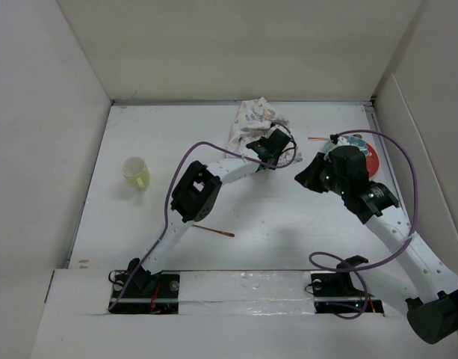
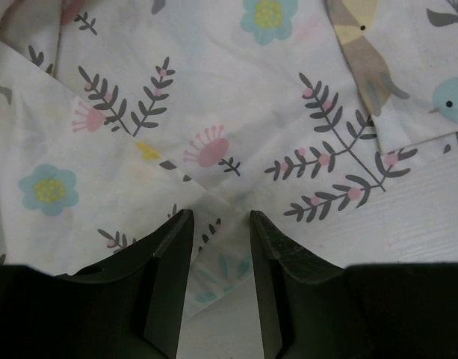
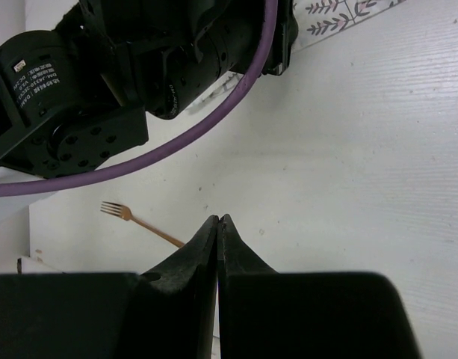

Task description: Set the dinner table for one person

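Parted black jaws of the left pincer (image 2: 217, 217) fill the foreground of its wrist view. They stand partly open astride a fold of the crumpled white placemat (image 2: 214, 97), printed with flowers and animals, and do not pinch it. Well left of that placemat a pale yellow cup (image 1: 136, 173) stands upright on the large plain white matte worktop (image 1: 288, 217), which spreads beneath everything between white panel walls (image 1: 49, 112). Left of the placemat and closer to the worktop's near edge lies a thin copper-coloured fork (image 1: 214, 230). Right of the placemat hangs the right pincer (image 3: 217, 222), jaws pressed together on nothing. Farther right a red round dish (image 1: 370, 158) shows, half hidden by the right arm (image 1: 393, 224).
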You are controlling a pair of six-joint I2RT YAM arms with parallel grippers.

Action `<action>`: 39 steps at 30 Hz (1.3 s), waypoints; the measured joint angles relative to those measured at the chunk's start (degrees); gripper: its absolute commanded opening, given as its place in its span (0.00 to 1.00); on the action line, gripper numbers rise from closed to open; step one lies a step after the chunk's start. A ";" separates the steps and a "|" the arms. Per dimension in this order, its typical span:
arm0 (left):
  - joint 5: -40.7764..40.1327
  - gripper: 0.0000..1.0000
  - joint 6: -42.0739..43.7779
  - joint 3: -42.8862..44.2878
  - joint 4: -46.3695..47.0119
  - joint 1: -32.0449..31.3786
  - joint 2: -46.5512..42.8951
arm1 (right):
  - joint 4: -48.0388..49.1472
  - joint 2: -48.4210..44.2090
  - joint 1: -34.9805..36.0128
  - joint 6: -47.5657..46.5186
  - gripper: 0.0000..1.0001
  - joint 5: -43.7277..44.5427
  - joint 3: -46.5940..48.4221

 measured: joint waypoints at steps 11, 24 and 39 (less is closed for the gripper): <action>-2.75 0.29 -0.44 -2.47 4.42 0.00 -0.31 | -0.48 -1.29 0.00 -0.59 0.06 -0.74 -0.68; -1.42 0.40 -0.72 -2.10 4.37 1.20 -0.15 | -1.22 -2.08 0.00 -0.59 0.06 -1.60 -1.90; 1.46 0.23 -1.62 -3.23 7.41 2.25 -0.26 | -1.49 -2.05 0.00 -0.59 0.06 -2.75 -2.82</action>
